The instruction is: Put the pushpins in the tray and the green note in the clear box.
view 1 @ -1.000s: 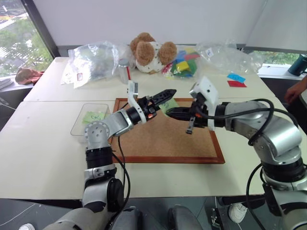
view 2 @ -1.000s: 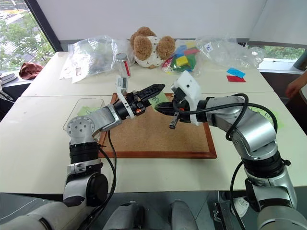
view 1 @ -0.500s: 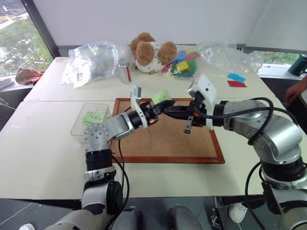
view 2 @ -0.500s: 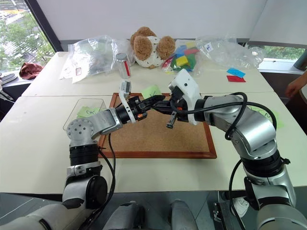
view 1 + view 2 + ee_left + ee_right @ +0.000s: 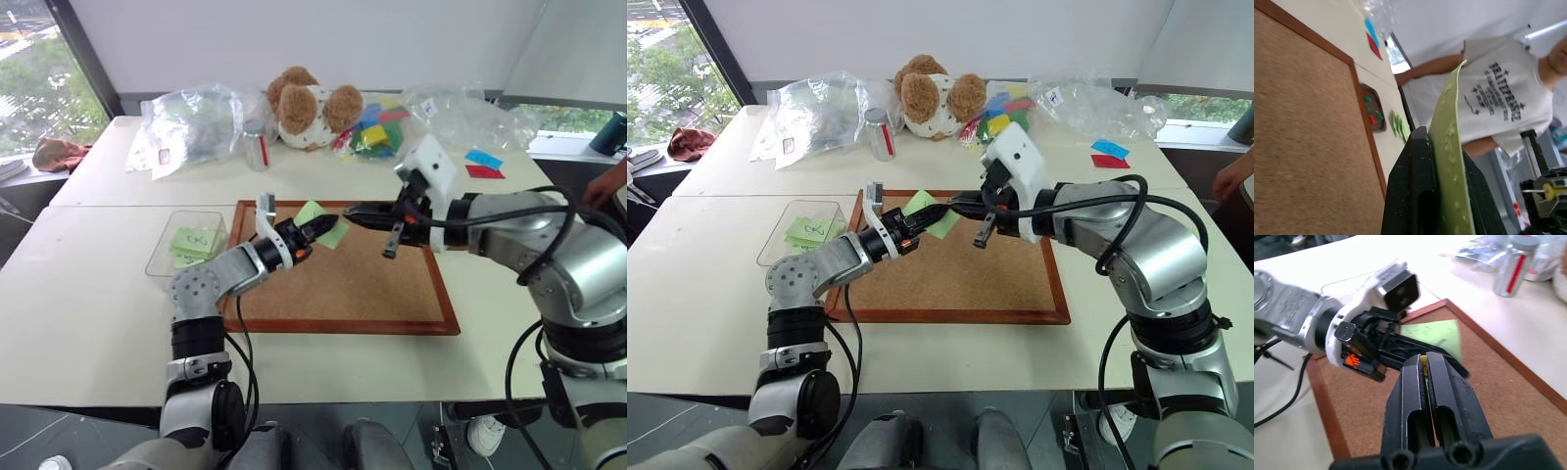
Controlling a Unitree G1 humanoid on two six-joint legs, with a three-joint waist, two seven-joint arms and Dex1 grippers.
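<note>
My left gripper [image 5: 315, 225] is shut on the pale-green note [image 5: 313, 210], holding it just above the far left part of the corkboard [image 5: 343, 284]. In the left wrist view the green note [image 5: 1449, 147] stands edge-on between the black fingers [image 5: 1418, 196]. My right gripper [image 5: 355, 209] hovers just right of the note, shut on a yellow pushpin [image 5: 1423, 362]. The clear box [image 5: 162, 250] sits left of the corkboard with green notes [image 5: 196, 240] inside. A brown tray [image 5: 1377, 126] holding a few pushpins lies beyond the board's right edge.
Along the back of the table are a teddy bear [image 5: 309, 106], crinkled plastic bags [image 5: 191, 122], a bottle [image 5: 255, 145], coloured blocks [image 5: 372, 132] and blue and red paper pieces [image 5: 482, 162]. A person [image 5: 1498, 107] stands at the table's right side.
My left gripper has shut on the green note and sunk a little with it. The right gripper has drawn back to the right and upward with the pushpin.
</note>
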